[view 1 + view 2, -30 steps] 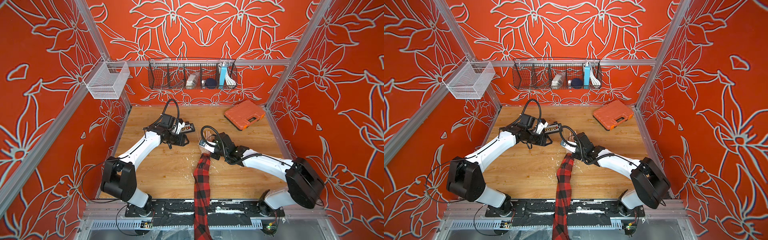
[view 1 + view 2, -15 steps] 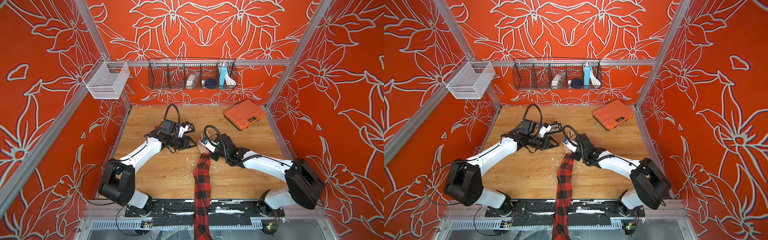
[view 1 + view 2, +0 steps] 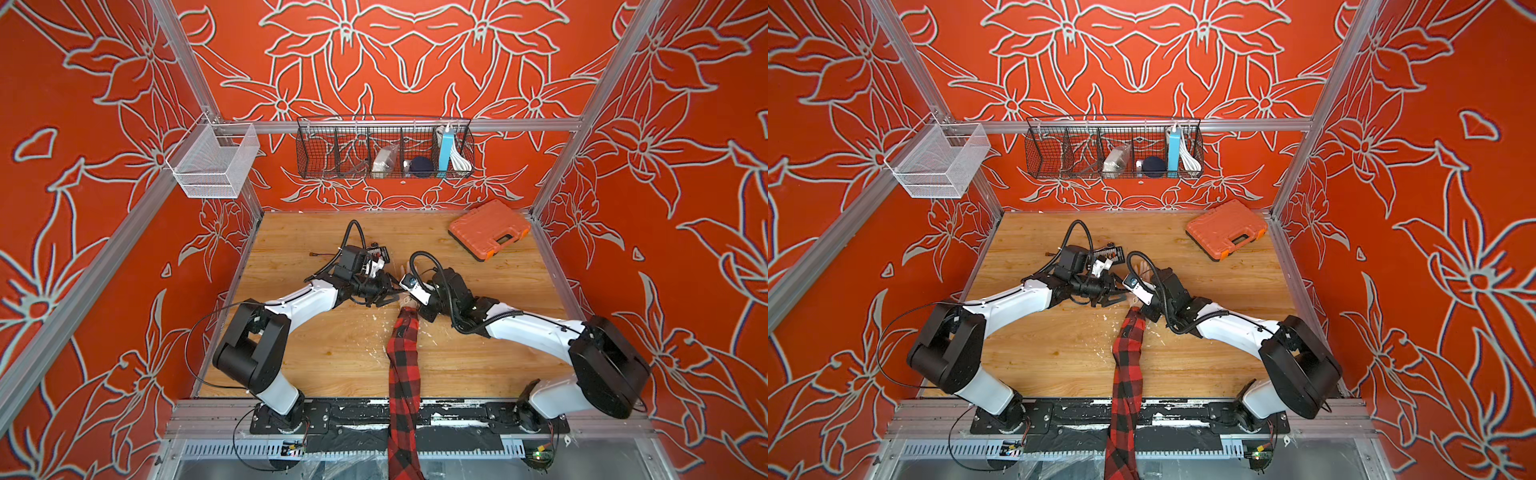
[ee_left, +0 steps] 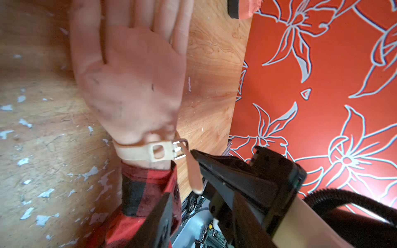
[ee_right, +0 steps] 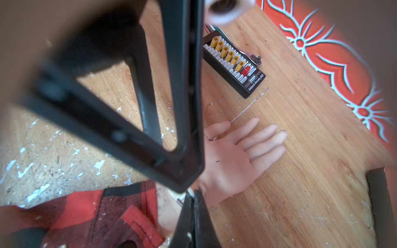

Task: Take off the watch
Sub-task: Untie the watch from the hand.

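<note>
A mannequin hand (image 4: 133,85) lies palm up on the wooden table, its arm in a red plaid sleeve (image 3: 401,365). The watch (image 4: 141,153) shows as a cream strap round the wrist, with its metal buckle (image 4: 179,150) at the wrist's side and a loose strap end (image 4: 194,176) sticking out. The face is hidden. My left gripper (image 4: 197,216) is open, its fingers on either side of the strap end's tip. My right gripper (image 5: 194,198) is shut, tips against the wrist by the buckle. Whether it pinches strap I cannot tell. Both grippers meet at the wrist in a top view (image 3: 399,297).
A black connector board (image 5: 234,66) with yellow plugs lies just beyond the fingers, a ratchet (image 5: 247,53) behind it. An orange tool case (image 3: 489,228) sits at the back right. A black wire basket (image 3: 384,147) and a white mesh basket (image 3: 214,160) hang on the walls.
My left arm has swung right, from beside the black board to the wrist, and its jaws have narrowed. The right gripper has stayed shut at the wrist.
</note>
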{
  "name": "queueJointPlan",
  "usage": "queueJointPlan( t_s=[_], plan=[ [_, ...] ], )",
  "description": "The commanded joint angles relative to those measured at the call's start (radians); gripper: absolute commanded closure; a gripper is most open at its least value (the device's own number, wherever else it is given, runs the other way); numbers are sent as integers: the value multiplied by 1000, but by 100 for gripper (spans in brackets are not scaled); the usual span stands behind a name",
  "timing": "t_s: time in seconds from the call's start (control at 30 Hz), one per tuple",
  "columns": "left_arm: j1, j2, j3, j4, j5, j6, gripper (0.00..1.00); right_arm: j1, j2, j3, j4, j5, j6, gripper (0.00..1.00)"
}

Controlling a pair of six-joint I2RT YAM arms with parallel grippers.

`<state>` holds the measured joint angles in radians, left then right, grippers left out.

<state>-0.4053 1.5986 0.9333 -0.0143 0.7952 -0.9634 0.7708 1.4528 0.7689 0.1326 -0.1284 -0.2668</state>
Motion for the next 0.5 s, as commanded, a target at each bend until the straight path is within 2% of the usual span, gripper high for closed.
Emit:
queueJointPlan(
  t_s=[0.0,0.17,0.3,0.4,0.47],
  plan=[
    [-1,9,-2,14,-51,-56,58,5,-39,-9,84,-29,36,100],
    [-1,37,7,82,-40,-77,60,5,-37,-20,93,-18,74,100],
    [-1,45,37,20,-60,-7,56,5,-45,-40,94,92,207,99],
    [-2,58,49,10,-54,16,56,5,-63,-71,111,106,302,88],
    [-3,69,54,7,-53,26,59,5,-73,-81,105,105,356,84]
  ],
)
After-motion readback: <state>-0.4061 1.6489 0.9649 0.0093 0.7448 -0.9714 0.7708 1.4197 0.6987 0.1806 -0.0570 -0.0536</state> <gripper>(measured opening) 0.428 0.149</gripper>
